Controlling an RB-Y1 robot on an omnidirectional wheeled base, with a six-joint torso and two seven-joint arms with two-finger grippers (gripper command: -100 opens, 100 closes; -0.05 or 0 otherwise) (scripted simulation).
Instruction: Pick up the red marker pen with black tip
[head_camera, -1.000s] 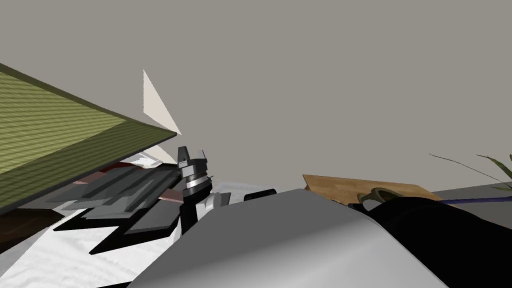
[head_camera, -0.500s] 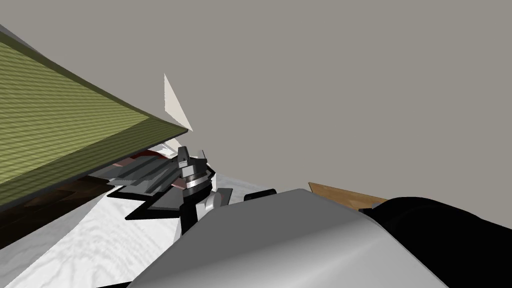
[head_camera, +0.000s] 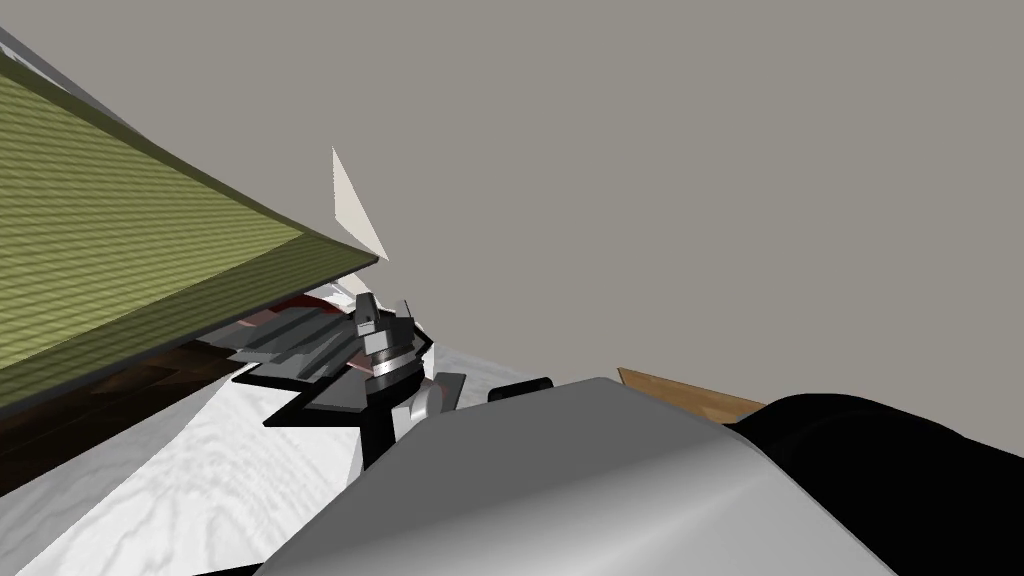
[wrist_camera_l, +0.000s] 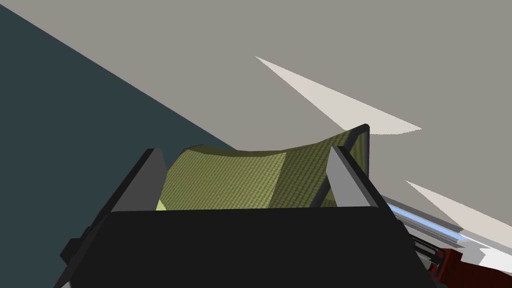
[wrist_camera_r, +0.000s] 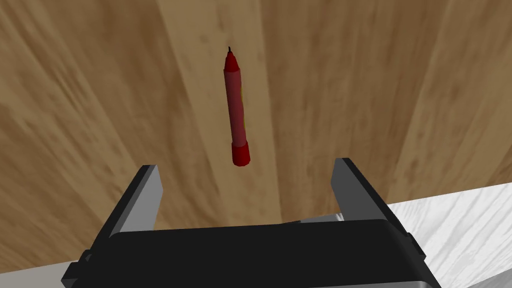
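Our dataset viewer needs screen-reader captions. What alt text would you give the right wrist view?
A red marker with a black tip lies on a wooden surface, pointing away, in line with the gap between the open fingers of the right gripper, untouched. A white surface shows beside the gripper.

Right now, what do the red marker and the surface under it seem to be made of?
The red marker: smooth, uniform dark red barrel with a small black tip, likely plastic, though nothing settles it; matte. The surface under it: wood by look, brown with streaked grain in broad bands, matte, no sheen.
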